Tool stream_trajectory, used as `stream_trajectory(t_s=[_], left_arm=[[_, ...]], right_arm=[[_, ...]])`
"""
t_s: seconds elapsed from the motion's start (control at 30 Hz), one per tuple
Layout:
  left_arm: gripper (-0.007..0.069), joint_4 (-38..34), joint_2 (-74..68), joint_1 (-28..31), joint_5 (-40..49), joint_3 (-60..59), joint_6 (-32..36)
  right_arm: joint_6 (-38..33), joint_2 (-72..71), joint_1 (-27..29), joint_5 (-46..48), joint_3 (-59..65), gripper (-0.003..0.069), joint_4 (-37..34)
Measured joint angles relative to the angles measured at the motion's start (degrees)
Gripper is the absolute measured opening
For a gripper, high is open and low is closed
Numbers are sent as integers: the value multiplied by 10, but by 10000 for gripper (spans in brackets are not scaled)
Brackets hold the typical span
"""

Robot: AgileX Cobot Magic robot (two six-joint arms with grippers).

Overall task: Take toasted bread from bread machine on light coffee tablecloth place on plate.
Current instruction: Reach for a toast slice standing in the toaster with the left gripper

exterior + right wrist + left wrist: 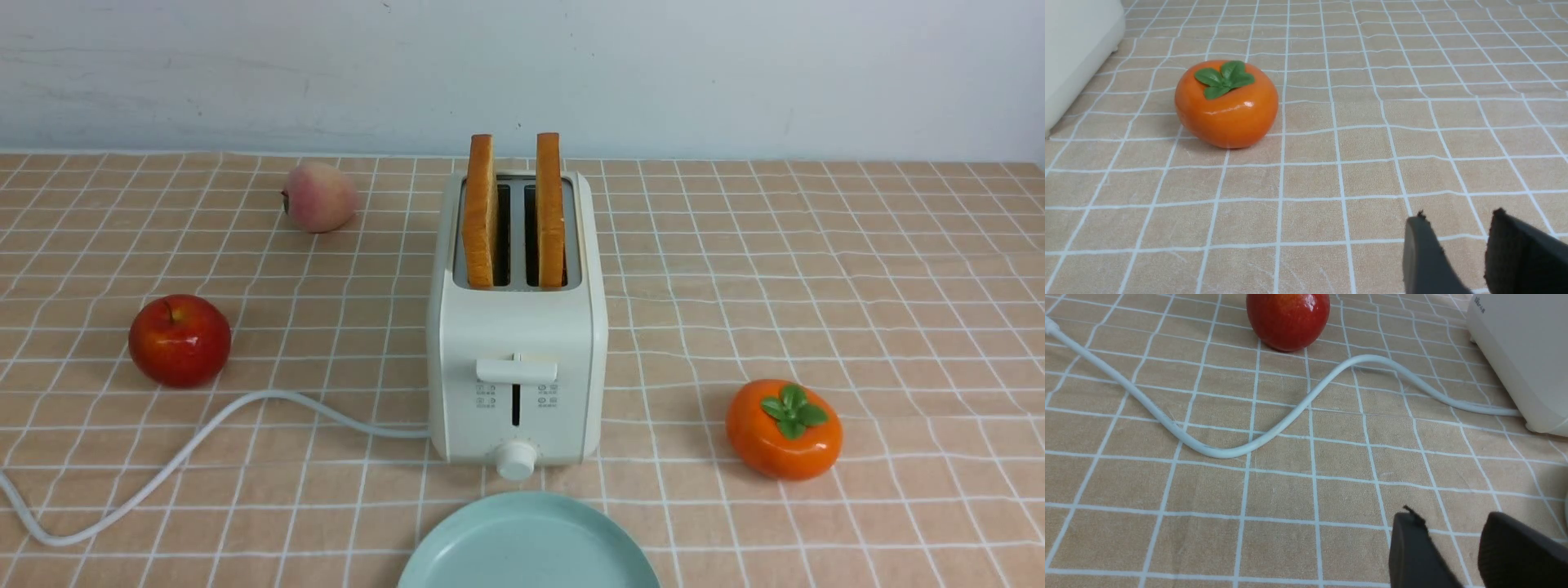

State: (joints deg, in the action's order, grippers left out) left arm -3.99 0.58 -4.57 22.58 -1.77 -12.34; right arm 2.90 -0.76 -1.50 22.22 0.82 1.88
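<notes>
The left pincer (1443, 516) stands with its two fingers spread and nothing between them. The right pincer (1457, 216) is likewise parted and unloaded. Both are over the light coffee tablecloth (326, 506), well apart from the toast.

The plate (531, 543) lies inward of both pincers, near the front of the toaster (517, 327). The white cord (1290, 416) and the red apple (1290, 318) lie ahead of the left pincer; the persimmon (1227, 104) lies ahead of the right one. Beyond the plate, inward and forward of each pincer, two toast slices (480, 212) (550, 212) stand upright in the slots, their upper parts exposed. The peach (321, 197) is farther out, past the apple.

Step in hand, as judged: approach for the first slice. Raise the selected pincer above the slice tops before moving it inward. Align one finger with each broad face, lower over the exposed part, and close with light pressure; excess force may crush the bread. Lift straight up until the slice clears the slot, then carry it to the plate. Avoid brushing the neighbouring slice.

Pose: neither arm appears in the front view. Each wrist camera looks obliquely across the cloth, with the fingertips at the picture's edge.
</notes>
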Motion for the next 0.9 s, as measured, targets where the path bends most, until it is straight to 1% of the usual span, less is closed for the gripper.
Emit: stream_trajectory(t_s=[0.27,0.33,0.4,0.53,0.57,0.7,0.73,0.77,0.8,0.83,0.9], left_arm=[[238,8,0,0,-4,0,0],[238,7,0,0,-21,0,0],[238,-9,0,0,-42,0,-7],[238,-100,0,0,-126,0,-46],[238,-110,0,0,-138,0,-48],[238,-218,0,0,-260,0,-90],[238,-222,0,0,-260,0,-92],[238,-259,0,1,-306,0,-110],[238,-273,0,1,-320,0,-119],[235,-288,0,1,-343,0,-131],[215,-302,0,1,-392,0,-160]], right_arm=[[0,0,0,0,0,240,0],[0,0,0,0,0,240,0],[0,0,0,0,0,240,0],[0,0,0,0,0,240,0],[0,0,0,0,0,240,0],[0,0,0,0,0,240,0],[0,0,0,0,0,240,0],[0,0,0,0,0,240,0],[0,0,0,0,0,240,-1],[4,0,0,-1,0,240,-10],[19,0,0,-13,1,240,-50]])
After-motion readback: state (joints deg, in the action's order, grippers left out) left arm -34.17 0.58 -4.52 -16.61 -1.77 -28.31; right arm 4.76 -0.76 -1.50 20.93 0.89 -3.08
